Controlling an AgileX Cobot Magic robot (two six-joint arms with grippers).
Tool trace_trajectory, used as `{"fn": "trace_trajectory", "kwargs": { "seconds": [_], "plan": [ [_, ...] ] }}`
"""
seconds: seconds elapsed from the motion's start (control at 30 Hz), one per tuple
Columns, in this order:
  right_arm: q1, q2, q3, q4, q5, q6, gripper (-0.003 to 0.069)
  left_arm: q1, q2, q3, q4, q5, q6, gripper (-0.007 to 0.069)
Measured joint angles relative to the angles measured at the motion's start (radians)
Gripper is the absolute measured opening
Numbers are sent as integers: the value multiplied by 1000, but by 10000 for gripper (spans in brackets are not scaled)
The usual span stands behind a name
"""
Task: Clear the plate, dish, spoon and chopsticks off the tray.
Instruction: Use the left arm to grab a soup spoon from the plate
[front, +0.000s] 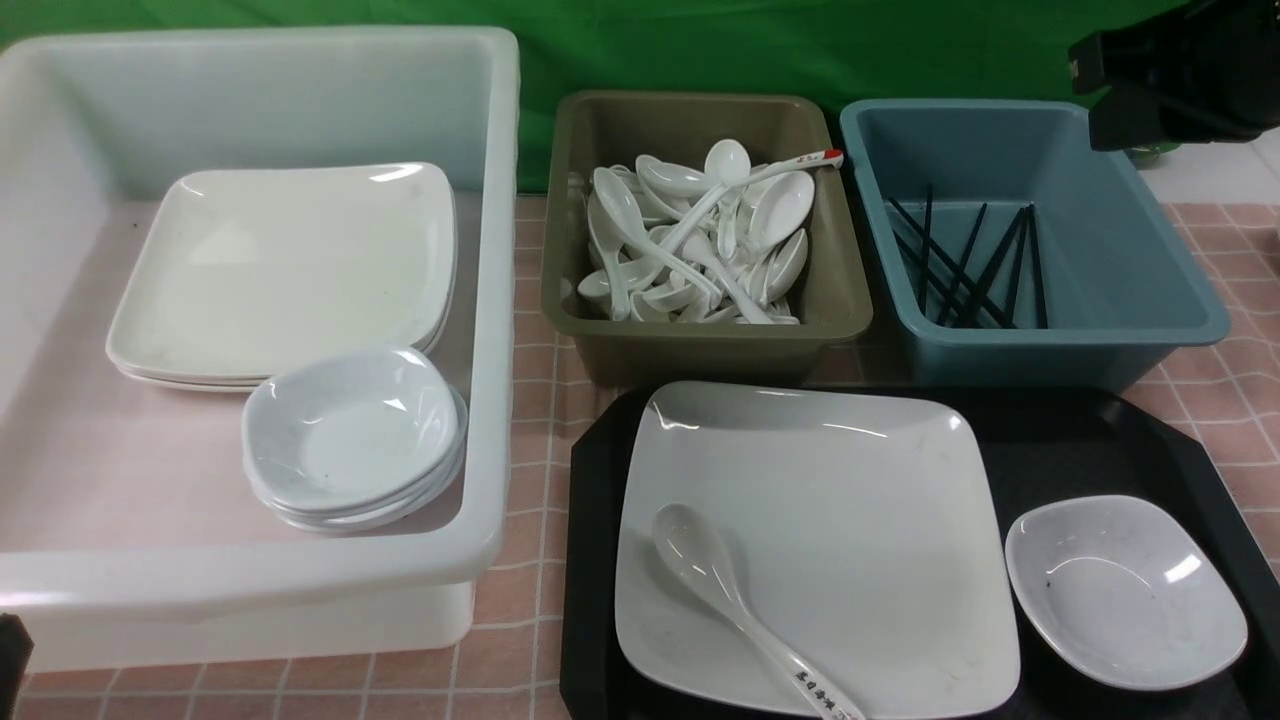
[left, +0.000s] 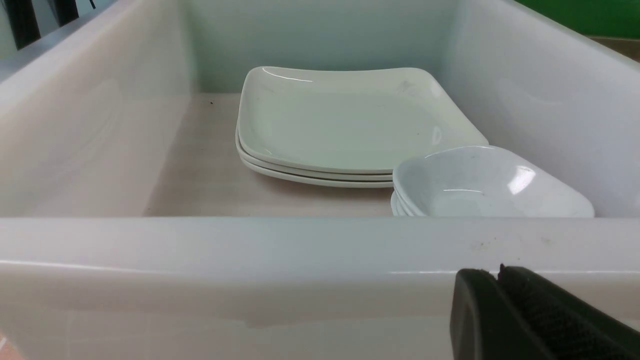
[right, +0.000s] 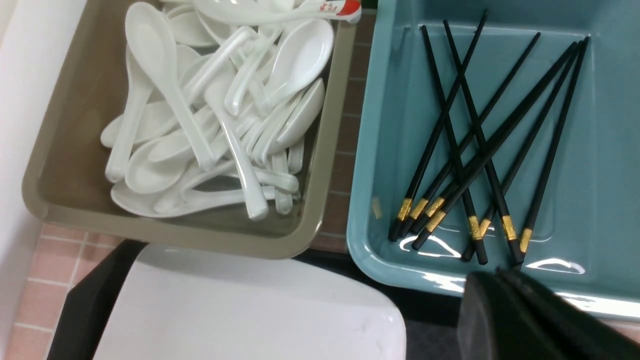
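Black plastic tray (front: 590, 560), cut-off corners, set on the pink tiled tablecloth (front: 530, 620) at the near right. It carries the plate (front: 850, 500), large, square and white, filling its left and middle. The spoon (front: 720, 590), white ceramic, lies bowl-up on the plate's near left part, with its handle running toward the near edge and black characters near the end. The dish (front: 1125, 590), small and glossy white with a dark speck inside, sits on the tray just right of the plate; contact between the two cannot be told. The chopsticks (front: 965, 265), black with gold bands, lie crossed with several others of the same kind in the blue tub (front: 1150, 300) behind the tray; which pair is which cannot be told. Olive tub (front: 700, 345), left of the blue one, holds a heap of white spoons (front: 700, 250), with a red-tipped spoon (front: 815, 158) resting across the top, its tip over the right rim. White tub (front: 500, 300), largest, at far left, holds a stack of square plates (front: 290, 270) toward the back and a stack of small dishes (front: 350, 430) at the near right corner. Green backdrop (front: 700, 50) behind all. Left gripper (left: 500, 280): fingers pressed together, holding nothing, low outside the white tub's near wall. Right gripper (right: 502, 282): fingers pressed together, holding nothing, held high, its wrist view looking down over the blue tub's near rim.
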Motion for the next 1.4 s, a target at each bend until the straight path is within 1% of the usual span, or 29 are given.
{"fn": "trace_trajectory", "kwargs": {
  "seconds": [0.67, 1.0, 1.4],
  "plan": [
    [0, 0, 0, 0, 2, 0, 57, 0, 0, 0, 0, 0, -2, 20],
    [0, 0, 0, 0, 131, -19, 69, 0, 0, 0, 0, 0, -2, 20],
    [0, -2, 0, 0, 355, -53, 73, 0, 0, 0, 0, 0, 0, 20]
  ]
}}
